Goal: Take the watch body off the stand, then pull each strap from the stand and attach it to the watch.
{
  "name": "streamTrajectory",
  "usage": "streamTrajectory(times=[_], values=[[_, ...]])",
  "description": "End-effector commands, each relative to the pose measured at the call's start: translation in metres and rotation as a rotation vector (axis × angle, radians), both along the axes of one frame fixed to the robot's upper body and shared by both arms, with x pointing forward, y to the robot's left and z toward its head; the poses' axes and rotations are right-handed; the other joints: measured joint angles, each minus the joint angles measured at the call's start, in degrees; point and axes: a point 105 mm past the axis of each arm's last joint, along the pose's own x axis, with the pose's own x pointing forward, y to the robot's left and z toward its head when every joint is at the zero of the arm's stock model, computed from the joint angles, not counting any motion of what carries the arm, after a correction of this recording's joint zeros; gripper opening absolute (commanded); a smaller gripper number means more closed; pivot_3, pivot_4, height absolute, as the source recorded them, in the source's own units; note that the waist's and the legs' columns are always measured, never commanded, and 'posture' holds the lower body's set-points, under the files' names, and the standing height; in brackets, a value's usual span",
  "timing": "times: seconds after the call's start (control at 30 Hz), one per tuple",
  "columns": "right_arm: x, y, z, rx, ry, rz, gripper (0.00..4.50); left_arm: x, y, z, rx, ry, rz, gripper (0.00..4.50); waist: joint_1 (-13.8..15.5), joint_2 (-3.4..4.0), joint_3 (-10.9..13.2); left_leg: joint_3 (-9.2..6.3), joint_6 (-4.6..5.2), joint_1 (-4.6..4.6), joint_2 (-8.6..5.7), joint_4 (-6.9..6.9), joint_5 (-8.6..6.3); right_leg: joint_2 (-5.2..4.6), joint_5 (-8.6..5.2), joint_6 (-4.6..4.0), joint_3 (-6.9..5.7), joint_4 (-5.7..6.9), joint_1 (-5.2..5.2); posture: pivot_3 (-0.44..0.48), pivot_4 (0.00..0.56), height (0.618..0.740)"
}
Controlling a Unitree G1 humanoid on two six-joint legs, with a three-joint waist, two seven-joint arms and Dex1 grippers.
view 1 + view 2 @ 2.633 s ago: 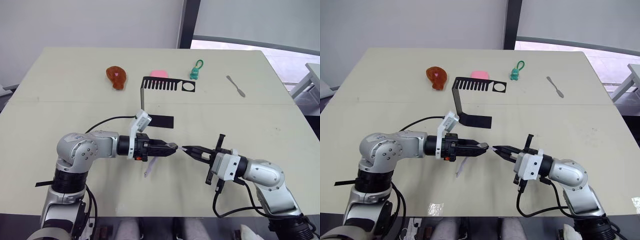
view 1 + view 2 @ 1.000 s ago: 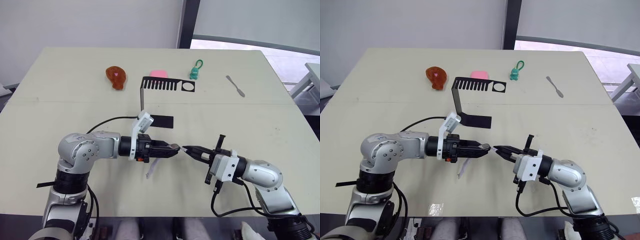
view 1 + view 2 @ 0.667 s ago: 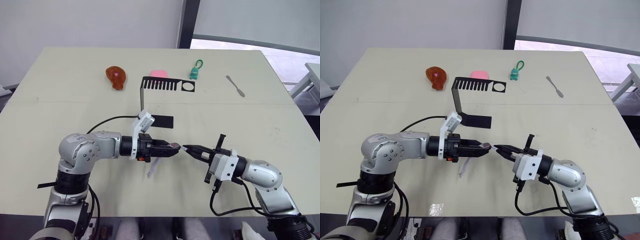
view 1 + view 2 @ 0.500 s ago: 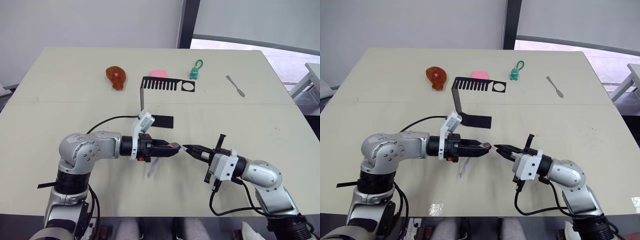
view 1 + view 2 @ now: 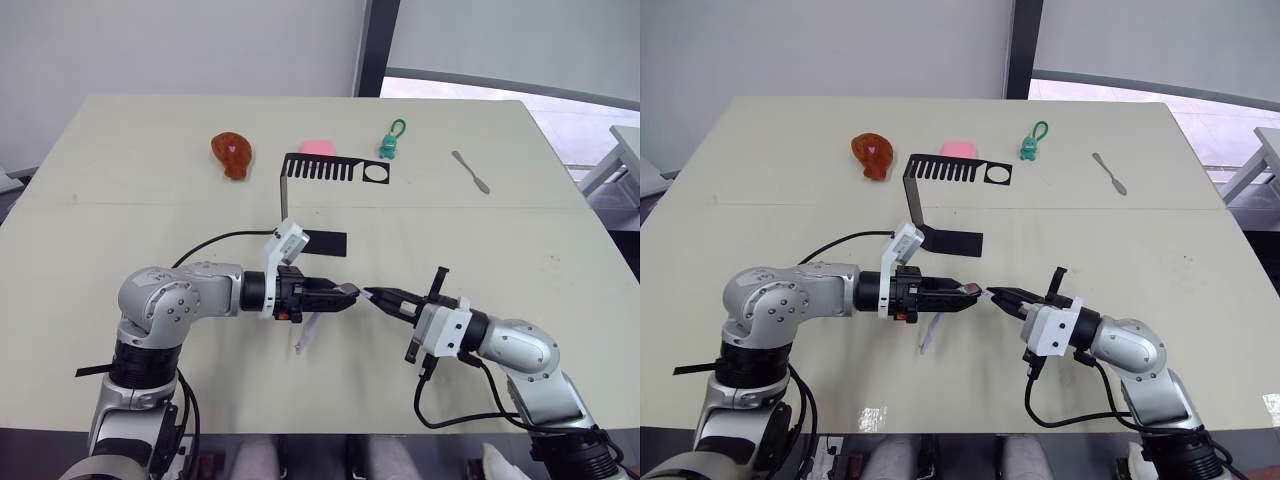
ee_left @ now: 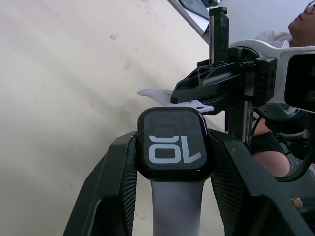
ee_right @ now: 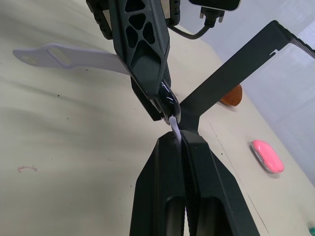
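Observation:
My left gripper (image 5: 343, 294) is shut on the watch body (image 6: 173, 145), a small black case whose screen shows pale digits. One lavender strap (image 5: 305, 333) hangs from the body toward the table. My right gripper (image 5: 376, 297) faces it from the right, shut on the second strap (image 7: 173, 125). That strap's pale tip (image 6: 174, 98) sits right at the watch body's edge; I cannot tell whether it touches. The black stand (image 5: 325, 170) stands behind on its flat base (image 5: 322, 243), its comb top bare.
Along the far side of the table lie a brown drumstick toy (image 5: 232, 154), a pink item (image 5: 318, 147), a green keychain figure (image 5: 390, 141) and a grey metal tool (image 5: 471, 172). A person (image 6: 302, 19) is in the left wrist view.
My right gripper has edged slightly left, bringing its strap closer to the watch body. The left gripper has barely moved.

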Motion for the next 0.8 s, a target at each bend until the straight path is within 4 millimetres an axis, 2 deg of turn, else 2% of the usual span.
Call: streamTrajectory(times=[0.03, 0.8], values=[[-0.0073, 0.0154, 0.0218, 0.057, -0.088, 0.050, 0.00, -0.0180, -0.0197, 0.0011, -0.013, -0.002, -0.118, 1.61, 0.0, 0.00, 0.0, 0.00, 0.00, 0.00, 0.00, 0.00, 0.00, 0.00, 0.00, 0.00, 0.00, 0.00, 0.00, 0.000, 0.150, 0.740], [-0.0014, 0.0193, 0.0218, 0.039, -0.103, 0.029, 0.00, -0.0180, -0.0267, 0.0006, -0.011, -0.004, -0.136, 1.61, 0.0, 0.00, 0.0, 0.00, 0.00, 0.00, 0.00, 0.00, 0.00, 0.00, 0.00, 0.00, 0.00, 0.00, 0.00, 0.000, 0.150, 0.740]])
